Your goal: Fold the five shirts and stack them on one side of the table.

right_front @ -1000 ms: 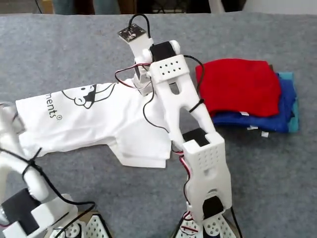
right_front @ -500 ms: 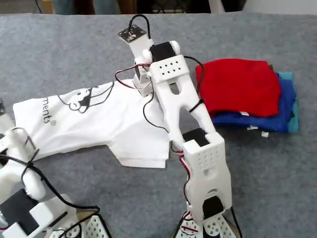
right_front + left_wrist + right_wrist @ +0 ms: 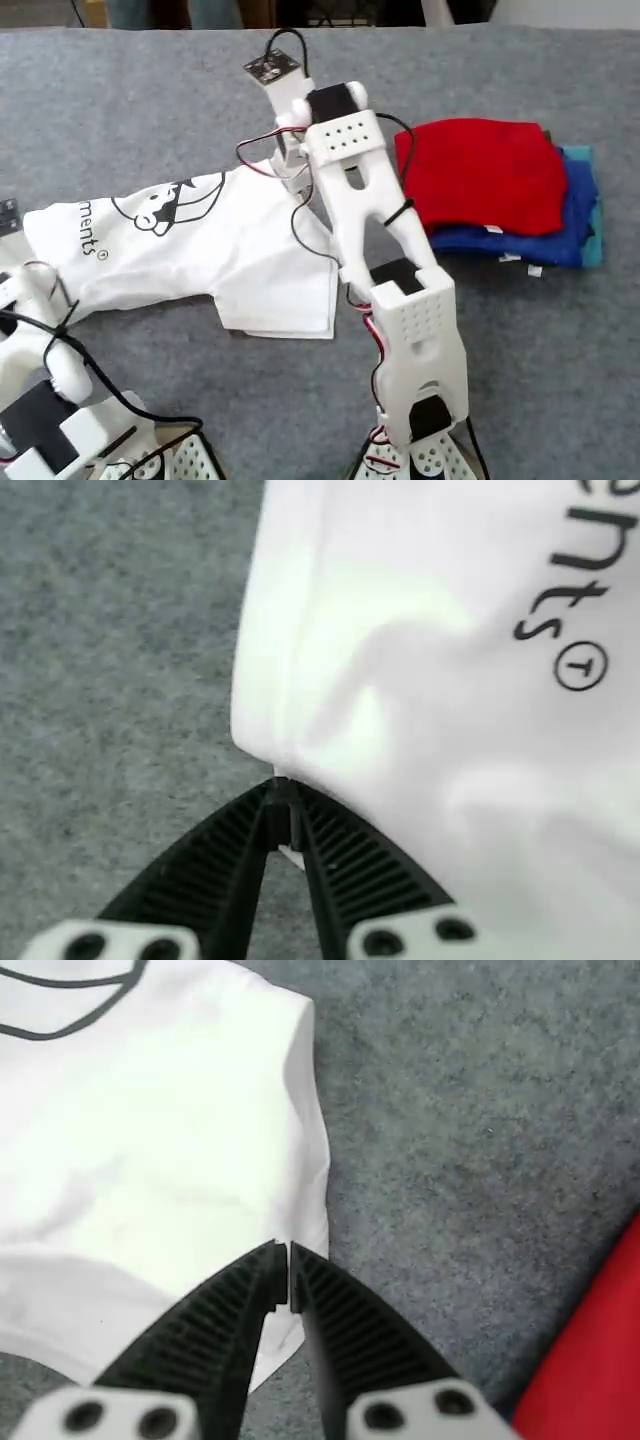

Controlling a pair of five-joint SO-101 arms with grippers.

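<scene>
A white shirt (image 3: 190, 250) with a black print lies spread over the table's left-middle. One folded flap lies at its near right corner. My right gripper (image 3: 283, 1260) is shut above the shirt's far right edge (image 3: 300, 1160); in the high view it sits at the shirt's far corner (image 3: 290, 175). My left gripper (image 3: 285, 815) is shut on the shirt's left edge beside the printed letters (image 3: 570, 590). At the table's right stands a stack of folded shirts, with a red one (image 3: 480, 175) on top of a blue one (image 3: 560, 235).
Grey felt (image 3: 120, 100) covers the whole table. The right arm (image 3: 400, 300) runs from the near edge across the shirt's right side. The left arm's base (image 3: 50, 400) stands at the near left corner. A teal edge (image 3: 594, 245) shows under the blue shirt.
The shirt has been pulled leftward and stretched flatter, and its near right flap has shifted left. The left arm has drawn back toward the near left; the right gripper has shifted slightly.
</scene>
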